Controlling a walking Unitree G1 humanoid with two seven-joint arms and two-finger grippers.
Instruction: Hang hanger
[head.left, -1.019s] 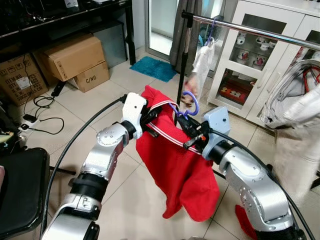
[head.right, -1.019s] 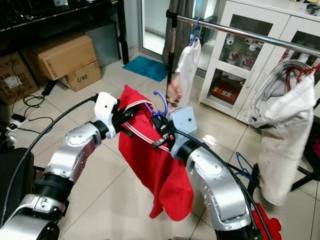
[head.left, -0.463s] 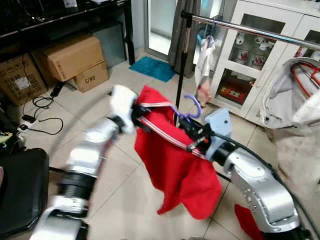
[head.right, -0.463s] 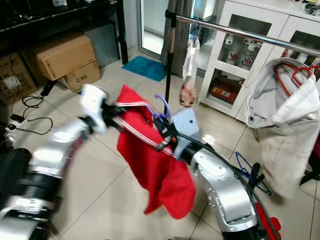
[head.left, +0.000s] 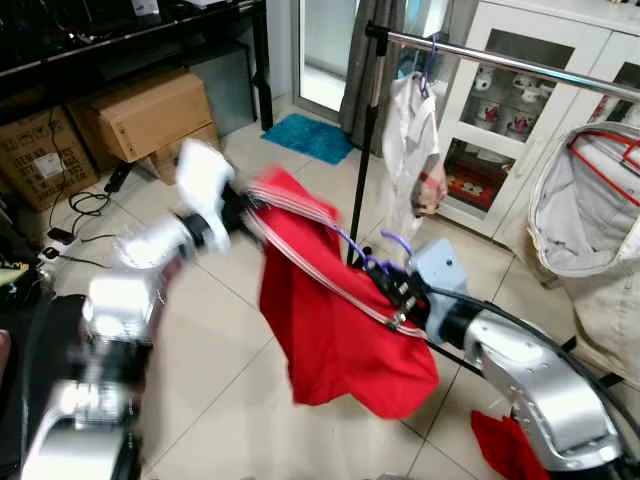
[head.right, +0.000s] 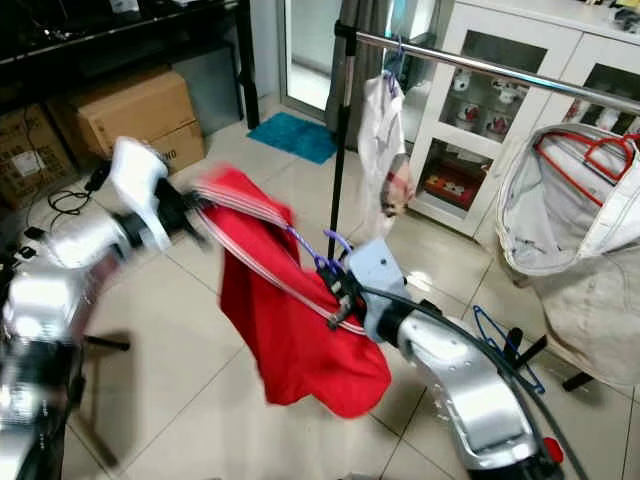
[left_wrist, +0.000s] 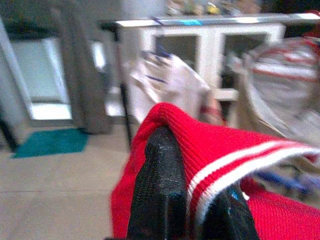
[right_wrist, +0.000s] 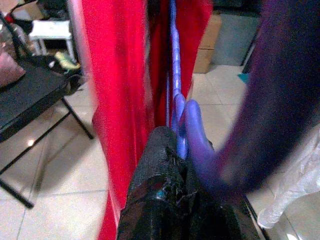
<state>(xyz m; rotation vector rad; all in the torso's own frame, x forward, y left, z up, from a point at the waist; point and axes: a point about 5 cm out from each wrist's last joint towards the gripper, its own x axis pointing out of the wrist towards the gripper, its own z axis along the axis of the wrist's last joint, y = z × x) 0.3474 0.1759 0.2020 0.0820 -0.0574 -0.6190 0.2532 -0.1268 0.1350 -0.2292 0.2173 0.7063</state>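
A red garment (head.left: 330, 320) with a white-striped collar hangs on a purple hanger (head.left: 398, 242) between my two arms. My left gripper (head.left: 240, 205) is raised out to the left, shut on the collar; in the left wrist view its black fingers (left_wrist: 160, 200) pinch the striped edge (left_wrist: 230, 165). Lower, at the middle, my right gripper (head.left: 392, 298) is shut on the hanger's neck, whose purple stem (right_wrist: 179, 110) runs between its fingers (right_wrist: 160, 195). The steel rail (head.left: 500, 60) crosses above and beyond, with a white garment (head.left: 410, 130) hanging on it.
Another pale garment on a red hanger (head.left: 590, 200) hangs at the right. Behind the rail stands a white glass-door cabinet (head.left: 520, 90). Cardboard boxes (head.left: 150, 110), cables (head.left: 85, 205) and a teal mat (head.left: 310, 135) lie left; a red cloth (head.left: 505, 445) and blue hanger (head.right: 500, 340) are on the floor.
My left arm has swung out to the left, pulling the collar taut. The right gripper with the hanger has dropped lower. The hanging garments have swayed.
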